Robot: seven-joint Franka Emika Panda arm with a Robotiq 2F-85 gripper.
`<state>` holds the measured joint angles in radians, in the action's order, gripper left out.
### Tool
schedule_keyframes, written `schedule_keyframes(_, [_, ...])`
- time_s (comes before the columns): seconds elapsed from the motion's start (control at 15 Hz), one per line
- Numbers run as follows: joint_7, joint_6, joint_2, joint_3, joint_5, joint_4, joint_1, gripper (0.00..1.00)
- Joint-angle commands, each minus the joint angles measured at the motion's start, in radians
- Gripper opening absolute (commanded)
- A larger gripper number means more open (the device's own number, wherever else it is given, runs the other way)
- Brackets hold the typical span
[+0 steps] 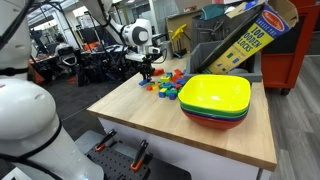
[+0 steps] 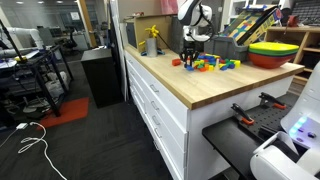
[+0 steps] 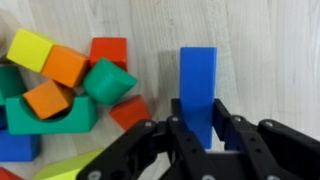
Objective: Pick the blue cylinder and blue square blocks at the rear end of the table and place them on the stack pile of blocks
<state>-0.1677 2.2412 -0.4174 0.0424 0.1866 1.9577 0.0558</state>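
In the wrist view my gripper is shut on a long blue block that sticks out ahead of the fingers, over the light wood table. The pile of blocks, in yellow, orange, red, green and blue, lies just left of it. In both exterior views the gripper hangs low over the table at the pile. I cannot tell whether the blue block touches the table.
Stacked yellow, green and red bowls stand on the table near the pile. A cardboard box of blocks leans behind them. A yellow object stands at the table's far end. The table edge is close.
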Motion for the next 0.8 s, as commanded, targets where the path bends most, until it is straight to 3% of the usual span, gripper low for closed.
schedule_keyframes(0.0, [-0.083,-0.007,0.000,-0.030,0.070,-0.048,-0.039,0.08])
schedule_keyframes(0.27, [-0.183,0.019,-0.007,-0.060,0.142,-0.090,-0.067,0.08])
schedule_keyframes(0.73, [-0.201,0.057,-0.052,-0.103,0.100,-0.182,-0.081,0.08])
